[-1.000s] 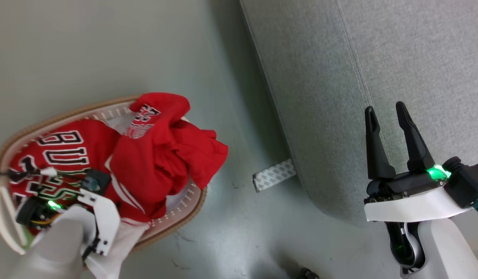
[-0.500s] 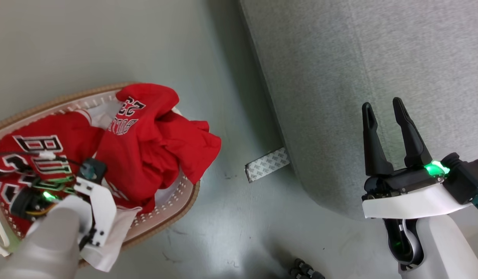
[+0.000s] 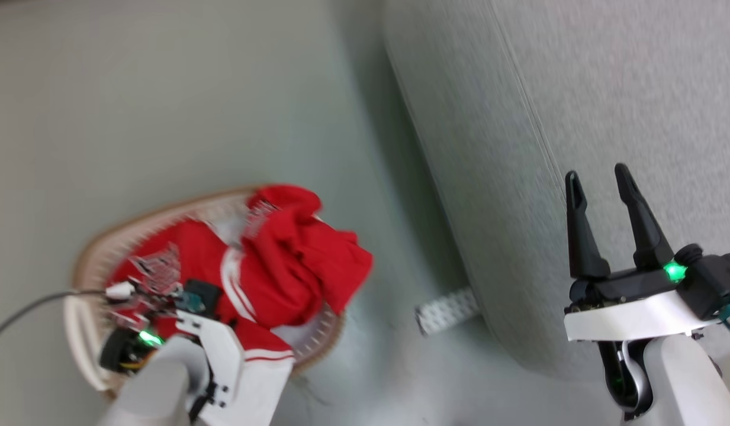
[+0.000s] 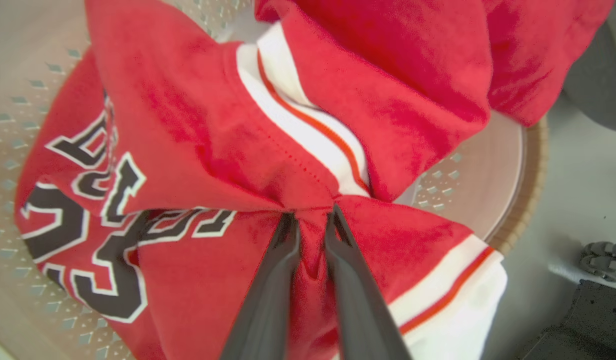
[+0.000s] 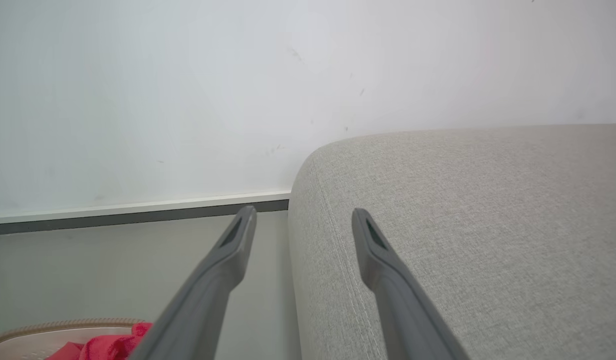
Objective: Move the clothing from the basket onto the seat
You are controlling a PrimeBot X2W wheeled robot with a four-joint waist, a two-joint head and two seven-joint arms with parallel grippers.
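Note:
The clothing lies heaped in the basket (image 3: 163, 208), an oval white perforated tub with a brown rim standing on the floor. A lettered red jersey (image 4: 178, 125) with white stripe trim lies on top, and a plain red garment (image 3: 305, 266) hangs over the basket's right rim. My left gripper (image 4: 310, 220) is shut on a bunched fold of the jersey, whose cloth puckers around the fingertips. My right gripper (image 3: 597, 174) hovers open and holds nothing, over the left edge of the light-grey seat (image 3: 578, 89). In the right wrist view its fingers (image 5: 238, 250) straddle the seat's edge (image 5: 462, 225).
A white patterned strip (image 3: 447, 307) lies on the grey-green floor at the seat's foot. A thin cable (image 3: 27, 306) runs in from the left to my left wrist. A pale wall with a skirting board (image 5: 138, 210) stands behind the seat.
My left gripper has closed on the jersey fold. The head camera has moved, so the basket now sits lower and further right in the picture. The right gripper stays open.

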